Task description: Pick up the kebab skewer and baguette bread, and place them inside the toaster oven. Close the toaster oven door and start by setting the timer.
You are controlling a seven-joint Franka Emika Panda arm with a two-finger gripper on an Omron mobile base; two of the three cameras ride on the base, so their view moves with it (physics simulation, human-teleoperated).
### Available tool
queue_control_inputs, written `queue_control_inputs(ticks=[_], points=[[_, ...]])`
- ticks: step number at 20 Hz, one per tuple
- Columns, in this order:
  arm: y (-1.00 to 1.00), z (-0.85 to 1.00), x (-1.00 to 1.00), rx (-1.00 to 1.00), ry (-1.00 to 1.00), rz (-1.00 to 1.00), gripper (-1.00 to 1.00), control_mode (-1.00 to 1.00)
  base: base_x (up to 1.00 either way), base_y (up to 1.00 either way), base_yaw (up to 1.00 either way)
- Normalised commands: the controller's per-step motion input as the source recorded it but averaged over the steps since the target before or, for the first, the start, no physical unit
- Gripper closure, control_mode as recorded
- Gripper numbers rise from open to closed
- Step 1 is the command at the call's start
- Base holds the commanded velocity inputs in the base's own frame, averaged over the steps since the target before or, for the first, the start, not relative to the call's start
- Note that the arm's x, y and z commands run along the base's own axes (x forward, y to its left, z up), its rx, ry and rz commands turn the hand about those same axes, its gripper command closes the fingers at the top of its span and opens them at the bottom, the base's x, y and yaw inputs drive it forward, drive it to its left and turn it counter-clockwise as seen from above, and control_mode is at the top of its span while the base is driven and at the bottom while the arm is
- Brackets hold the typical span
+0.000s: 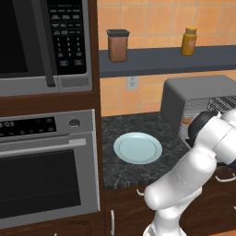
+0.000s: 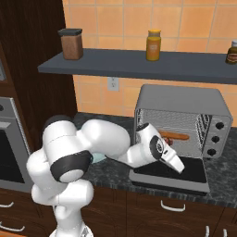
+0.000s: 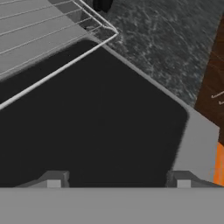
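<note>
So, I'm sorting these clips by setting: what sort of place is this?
A rendered home kitchen, it seems: a built-in oven under a microwave, a dark stone counter with an open toaster oven, and a shelf of jars on a tiled wall.

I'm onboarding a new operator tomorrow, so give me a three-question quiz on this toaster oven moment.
1. True or false: the toaster oven door is shut.
2. What lies on the rack inside the toaster oven? A) a jar B) the baguette bread C) a plate
3. Fill in: the plate on the counter sits to the ____ of the toaster oven in the left base view.

Key:
1. False; the door lies folded down flat, and the gripper hovers over its dark glass.
2. B; an orange-brown stick rests on the wire rack.
3. Left.
</note>
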Motion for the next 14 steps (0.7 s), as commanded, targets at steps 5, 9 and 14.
queue_control_inputs(ticks=[5, 9, 14], points=[[0.0, 0.0, 0.46, 0.13, 0.0, -0.24, -1.0, -1.0, 0.0, 0.0, 0.0], [0.05, 0.0, 0.55, 0.13, 0.0, -0.23, -1.0, -1.0, 0.0, 0.0, 0.0], [0.0, 0.0, 0.32, 0.1, 0.0, -0.18, -1.0, -1.0, 0.0, 0.0, 0.0]])
